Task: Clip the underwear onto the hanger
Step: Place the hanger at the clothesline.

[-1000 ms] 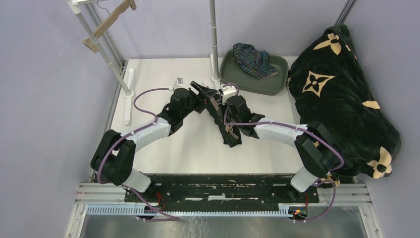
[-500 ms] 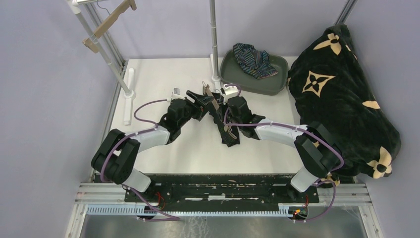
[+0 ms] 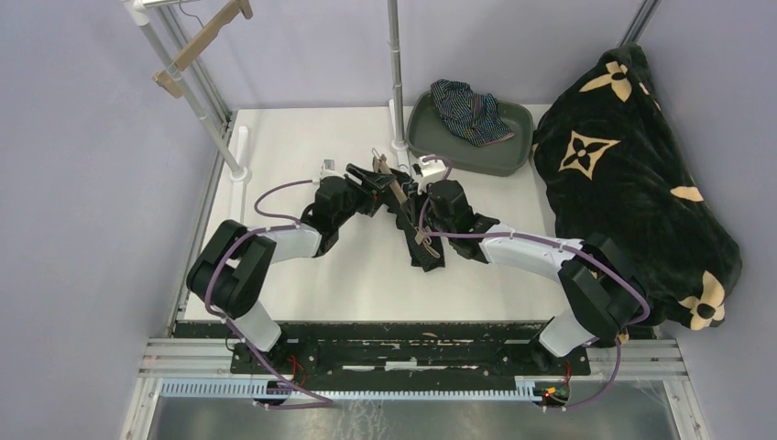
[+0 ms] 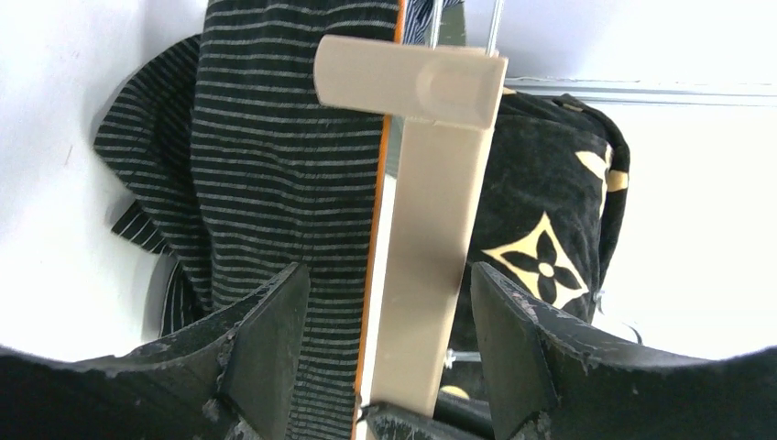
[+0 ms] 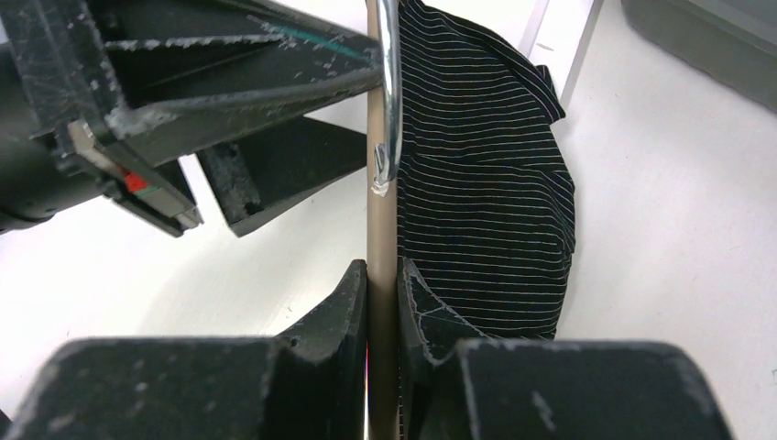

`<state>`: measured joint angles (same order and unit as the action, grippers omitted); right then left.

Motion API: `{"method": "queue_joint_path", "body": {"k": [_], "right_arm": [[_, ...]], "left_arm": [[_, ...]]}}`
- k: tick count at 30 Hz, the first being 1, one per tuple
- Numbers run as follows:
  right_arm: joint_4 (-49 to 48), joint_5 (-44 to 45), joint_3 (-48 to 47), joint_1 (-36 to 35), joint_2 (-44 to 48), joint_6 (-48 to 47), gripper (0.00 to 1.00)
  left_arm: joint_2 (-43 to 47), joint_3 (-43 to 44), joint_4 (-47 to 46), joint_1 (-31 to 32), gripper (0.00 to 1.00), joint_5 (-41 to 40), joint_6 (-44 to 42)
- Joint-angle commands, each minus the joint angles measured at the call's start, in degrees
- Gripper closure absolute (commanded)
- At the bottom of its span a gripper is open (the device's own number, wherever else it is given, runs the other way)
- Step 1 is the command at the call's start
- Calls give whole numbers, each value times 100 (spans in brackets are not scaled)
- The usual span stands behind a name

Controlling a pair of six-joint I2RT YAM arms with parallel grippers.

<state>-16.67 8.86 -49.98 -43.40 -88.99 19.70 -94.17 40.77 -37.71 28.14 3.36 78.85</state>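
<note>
The black pinstriped underwear (image 3: 424,252) (image 5: 486,202) hangs along a tan hanger (image 3: 397,190) held above the table's middle. My right gripper (image 5: 382,293) (image 3: 414,203) is shut on the hanger's tan bar (image 5: 380,229), below its metal hook (image 5: 390,92). My left gripper (image 4: 389,353) (image 3: 378,181) is open, its jaws straddling the hanger's tan clip arm (image 4: 440,229) with gaps on both sides; the striped underwear (image 4: 275,165) lies just left of the clip arm. A navy striped underwear (image 3: 472,110) lies in the grey tray (image 3: 518,151).
A big black blanket with tan flowers (image 3: 632,174) fills the right side. A metal rack post (image 3: 397,73) stands just behind the grippers. A second wooden hanger (image 3: 202,46) hangs on the slanted rail at top left. A white bar (image 3: 238,179) lies by the left edge.
The left arm has folded in and its gripper has moved slightly down onto the hanger's clip end, with its jaws narrowing. The right gripper has kept its hold on the hanger.
</note>
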Motion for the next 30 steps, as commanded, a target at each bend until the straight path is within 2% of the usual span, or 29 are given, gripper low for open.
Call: {"method": "queue_joint_path", "body": {"k": [1, 6, 9, 20, 22, 24, 25, 30], "right_arm": [[-434, -128, 9, -31, 264, 43, 99], [-439, -220, -18, -37, 206, 50, 99], [-434, -244, -30, -37, 184, 51, 99], [-101, -271, -314, -45, -87, 42, 99], [-71, -264, -335, -38, -84, 29, 92], [35, -254, -398, -42, -52, -3, 71], [133, -254, -439, -38, -40, -29, 64], [423, -98, -494, -39, 45, -186, 51]], "left_arm": [[-216, 361, -497, -37, 30, 161, 264], [-404, 506, -659, -40, 32, 264, 313], [-452, 552, -684, -44, 38, 280, 306], [-471, 559, -893, -41, 69, 348, 320], [-475, 569, -916, -42, 77, 360, 305], [-486, 579, -939, -57, 83, 394, 291], [-499, 587, -939, -70, 86, 423, 285], [-478, 571, -952, -188, 94, 534, 273]]}}
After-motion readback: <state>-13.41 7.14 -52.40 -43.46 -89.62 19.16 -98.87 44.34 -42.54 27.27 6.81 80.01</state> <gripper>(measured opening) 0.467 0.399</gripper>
